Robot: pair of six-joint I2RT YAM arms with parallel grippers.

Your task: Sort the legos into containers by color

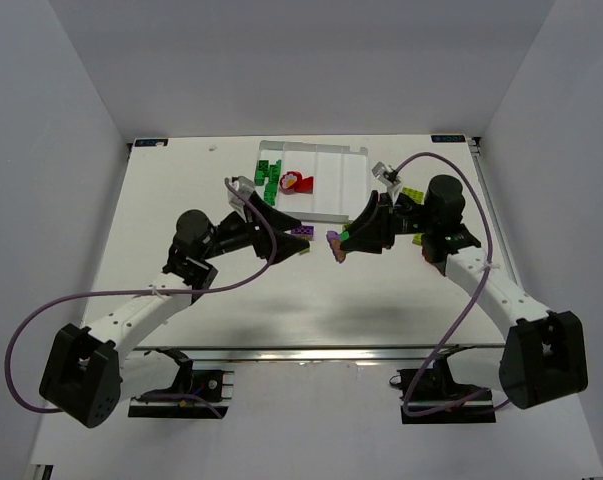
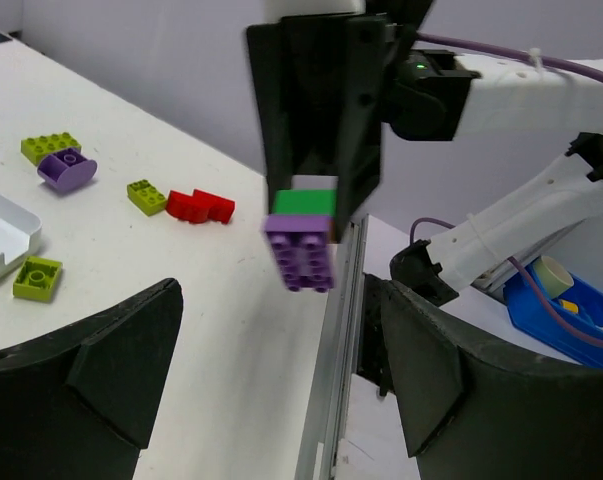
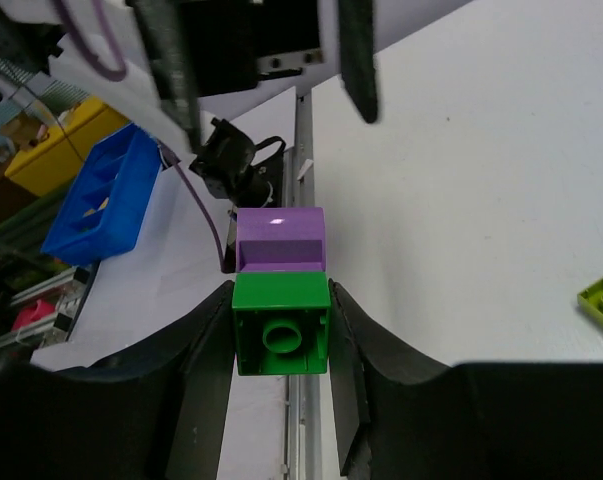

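Observation:
My right gripper (image 1: 338, 247) (image 3: 281, 300) is shut on a green brick (image 3: 281, 325) with a purple brick (image 3: 279, 240) joined to its far end, held above the table below the white tray (image 1: 356, 153). My left gripper (image 1: 301, 226) (image 2: 279, 312) is open and empty, facing the right one closely. The joined bricks also show in the left wrist view (image 2: 301, 245) between and beyond its fingers. Green legos (image 1: 269, 175) lie in the tray's left compartment and red ones (image 1: 299, 183) in the second. Another purple brick (image 1: 301, 232) lies by the left gripper's tip.
Loose legos lie on the table to the right: a yellow-green brick (image 2: 49, 147), a purple rounded one (image 2: 66, 168), a small yellow-green one (image 2: 146, 195), a red one (image 2: 201, 207), another yellow-green one (image 2: 38, 277). The table's front rail (image 2: 331, 380) is close.

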